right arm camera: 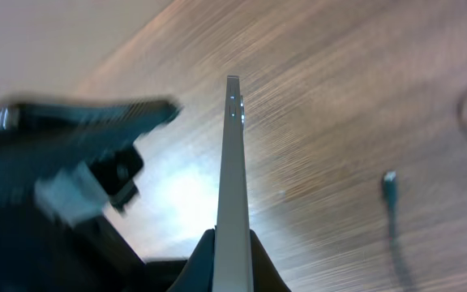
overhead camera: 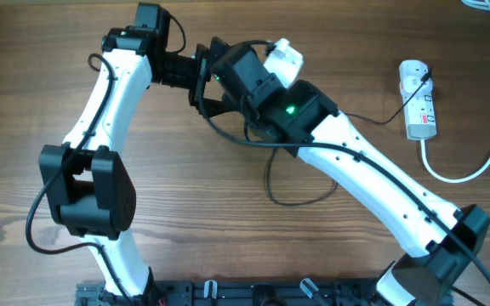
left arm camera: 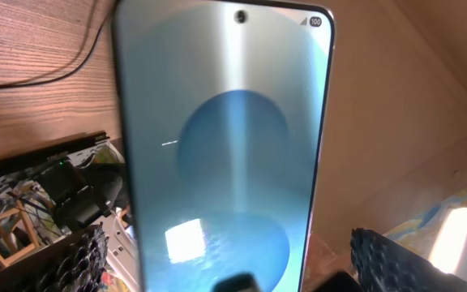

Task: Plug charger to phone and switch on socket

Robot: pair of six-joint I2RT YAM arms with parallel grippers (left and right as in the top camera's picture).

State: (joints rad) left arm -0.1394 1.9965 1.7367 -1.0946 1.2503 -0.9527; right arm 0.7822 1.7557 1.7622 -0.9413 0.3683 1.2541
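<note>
Phone pinched edge-on in right gripper; left gripper wide open, empty (straddling it). Grab charger connector squarely.

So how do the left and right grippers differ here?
The left gripper is open, its jaws wide on either side of the phone; the right gripper is shut on the phone. The left faces the screen; the right looks along its thin edge. Both meet at the phone.

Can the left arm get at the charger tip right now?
Probably yes. The left gripper is open and empty, and the charger tip lies bare on the table. The phone, clamped in the right gripper, stands close before it, so it should back off first.
</note>
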